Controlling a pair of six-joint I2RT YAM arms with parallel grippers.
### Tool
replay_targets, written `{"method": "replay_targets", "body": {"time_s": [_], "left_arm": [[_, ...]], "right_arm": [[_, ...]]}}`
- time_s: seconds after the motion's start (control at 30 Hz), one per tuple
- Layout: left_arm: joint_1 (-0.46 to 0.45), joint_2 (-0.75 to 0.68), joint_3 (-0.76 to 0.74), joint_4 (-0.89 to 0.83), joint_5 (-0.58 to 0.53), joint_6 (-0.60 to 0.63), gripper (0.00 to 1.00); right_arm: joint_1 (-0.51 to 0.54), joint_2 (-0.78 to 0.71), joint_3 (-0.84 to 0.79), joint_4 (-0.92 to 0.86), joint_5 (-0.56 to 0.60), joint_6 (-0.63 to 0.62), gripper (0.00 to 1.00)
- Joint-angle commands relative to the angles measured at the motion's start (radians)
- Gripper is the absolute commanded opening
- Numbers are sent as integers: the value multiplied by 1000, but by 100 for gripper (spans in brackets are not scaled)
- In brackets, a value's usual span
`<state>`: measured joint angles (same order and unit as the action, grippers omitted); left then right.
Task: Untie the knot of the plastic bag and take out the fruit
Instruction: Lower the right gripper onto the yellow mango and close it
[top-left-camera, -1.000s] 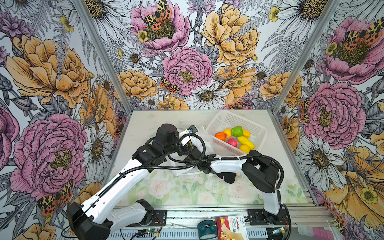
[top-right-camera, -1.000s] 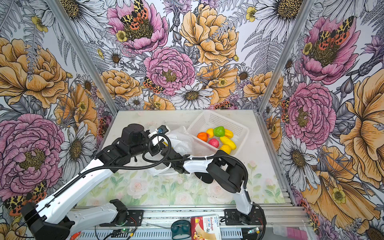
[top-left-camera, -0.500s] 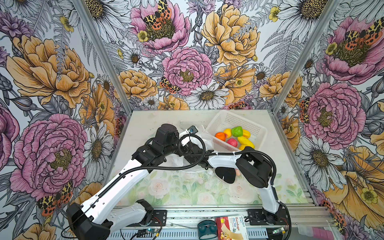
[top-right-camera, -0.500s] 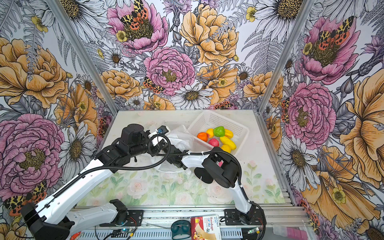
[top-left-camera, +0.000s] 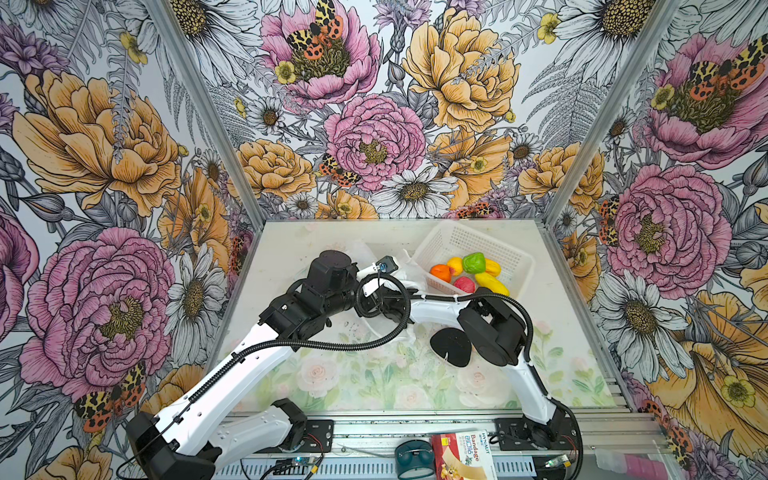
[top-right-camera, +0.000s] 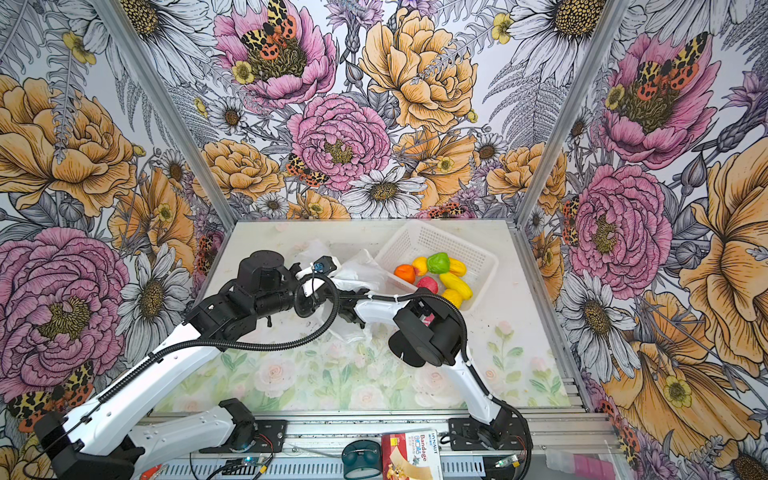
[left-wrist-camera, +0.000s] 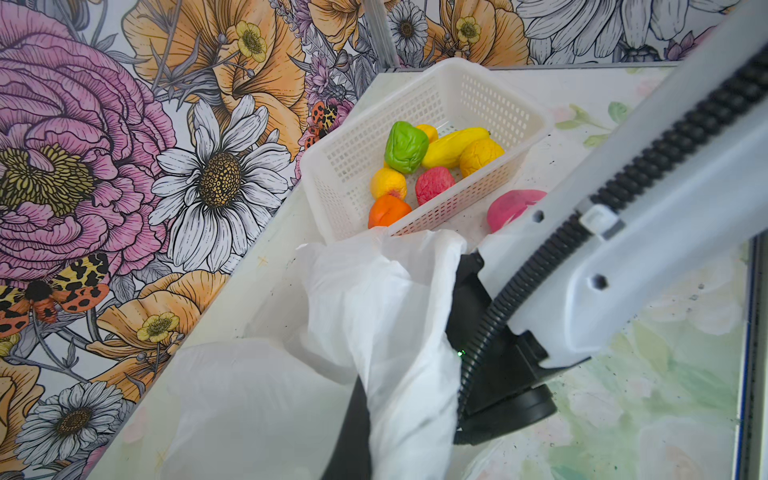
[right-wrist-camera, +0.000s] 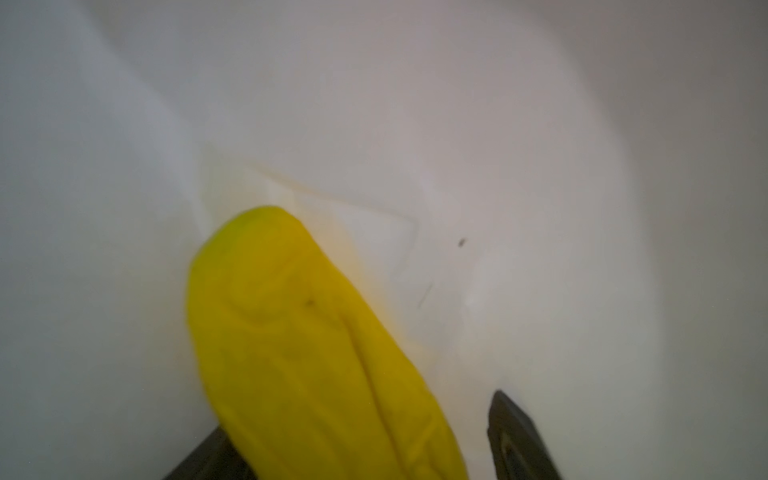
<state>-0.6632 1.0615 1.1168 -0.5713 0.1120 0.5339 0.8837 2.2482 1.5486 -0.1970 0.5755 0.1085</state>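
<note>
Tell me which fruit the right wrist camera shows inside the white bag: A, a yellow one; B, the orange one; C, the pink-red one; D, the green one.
A: in the right wrist view a yellow fruit lies against the plastic bag, while the green fruit, orange fruit and pink-red fruit sit in the basket.

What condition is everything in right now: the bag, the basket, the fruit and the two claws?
plastic bag: open, lifted by its edge.
left gripper: shut on the plastic bag.
right gripper: inside the bag, open around a yellow fruit.
yellow fruit: in the bag, not yet gripped.
basket: upright, holding seven fruits.
</note>
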Motion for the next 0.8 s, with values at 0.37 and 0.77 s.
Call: {"method": "replay_targets", "body": {"time_s": [0.37, 0.77], "left_arm": [[155, 63, 29, 14, -108, -115, 0], [197, 88, 35, 12, -112, -141, 0]], "right_arm": [[13, -213, -197, 71, -237, -6, 32], [62, -489, -523, 406, -565, -84, 22]]}}
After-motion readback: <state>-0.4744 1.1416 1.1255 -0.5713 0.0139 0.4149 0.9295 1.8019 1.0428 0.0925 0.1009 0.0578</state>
